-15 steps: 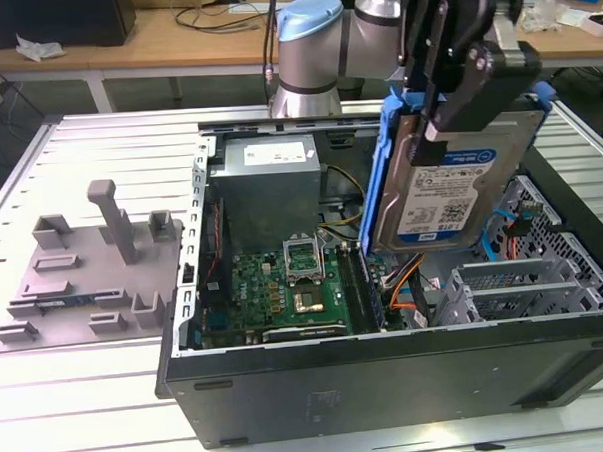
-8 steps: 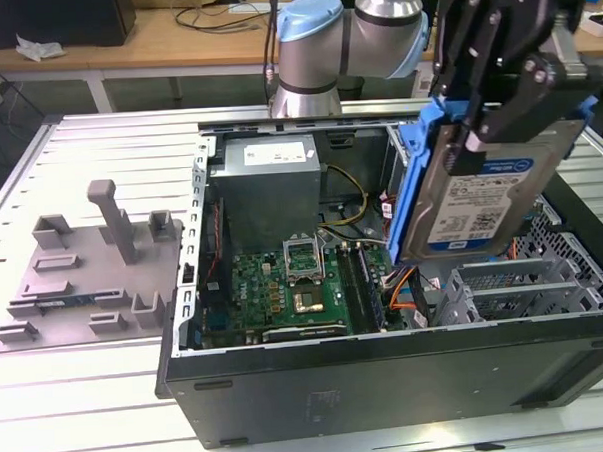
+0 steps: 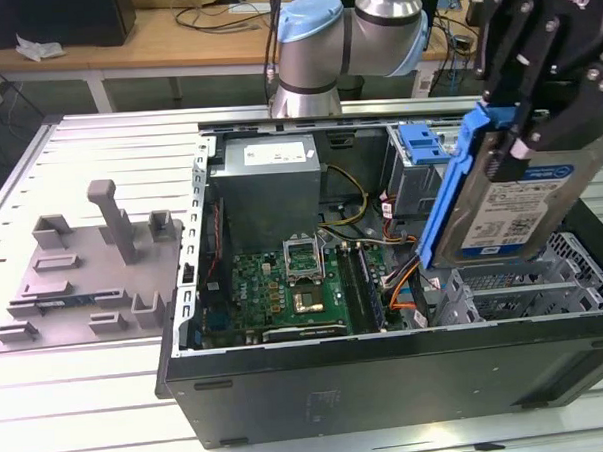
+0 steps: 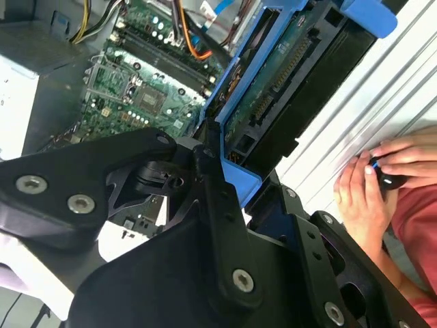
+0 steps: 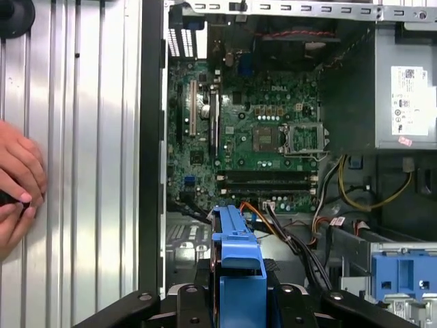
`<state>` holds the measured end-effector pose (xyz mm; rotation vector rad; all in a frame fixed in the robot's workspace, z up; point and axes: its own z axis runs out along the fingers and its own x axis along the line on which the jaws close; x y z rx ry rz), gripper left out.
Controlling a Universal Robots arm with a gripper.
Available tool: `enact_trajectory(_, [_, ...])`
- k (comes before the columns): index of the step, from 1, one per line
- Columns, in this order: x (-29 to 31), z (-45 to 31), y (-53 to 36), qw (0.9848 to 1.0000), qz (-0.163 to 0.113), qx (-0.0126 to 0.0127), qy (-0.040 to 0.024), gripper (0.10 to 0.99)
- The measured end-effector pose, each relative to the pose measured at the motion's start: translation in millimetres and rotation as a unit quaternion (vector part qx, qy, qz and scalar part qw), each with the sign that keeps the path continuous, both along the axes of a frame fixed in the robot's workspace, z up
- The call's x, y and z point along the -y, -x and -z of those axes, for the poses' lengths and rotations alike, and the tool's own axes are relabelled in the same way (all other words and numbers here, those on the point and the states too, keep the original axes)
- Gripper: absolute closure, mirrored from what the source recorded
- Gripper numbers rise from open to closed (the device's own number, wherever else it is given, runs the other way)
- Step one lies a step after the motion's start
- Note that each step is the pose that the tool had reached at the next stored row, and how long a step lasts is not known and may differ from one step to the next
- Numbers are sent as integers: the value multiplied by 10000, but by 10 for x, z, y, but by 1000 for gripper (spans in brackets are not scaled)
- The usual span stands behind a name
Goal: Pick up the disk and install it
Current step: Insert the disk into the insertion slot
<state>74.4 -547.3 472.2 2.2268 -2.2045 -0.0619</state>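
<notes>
Flat silver metal hard disk with white-and-blue label, in a blue plastic carrier (image 3: 509,199), is off the desk. It hangs tilted on edge over the corner of the open black computer case (image 3: 388,382) at the exterior view's right. The black jaws are clamped narrow on the disk's upper end, one on each broad face. Probably gripped there so the lower end stays free to go in. The label faces the exterior view. The second wrist view shows the connector edge (image 4: 287,89).

The disk's lower corner sits just above the silver perforated drive cage (image 3: 545,290); I cannot tell if it touches. Not installed yet by the look of it, more like mid-carry or lining up.

The case lies on its side with its panel off, so the green motherboard (image 5: 263,137) and grey power supply box (image 3: 270,182) face up, likely for reach from above. A smaller bare blue plastic bracket (image 3: 423,146) stands further back in the case, apart from the disk.

Outside the case, a grey moulded fixture (image 3: 93,265) rests on the slatted metal desk (image 3: 90,415), well apart. A person's two hands hold a small dark object beside the case.
</notes>
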Motion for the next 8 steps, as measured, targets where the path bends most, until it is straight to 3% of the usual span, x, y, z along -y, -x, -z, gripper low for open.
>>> enact_trajectory(8, [45, 13, -289, 10000, 0, 0, -1, 718])
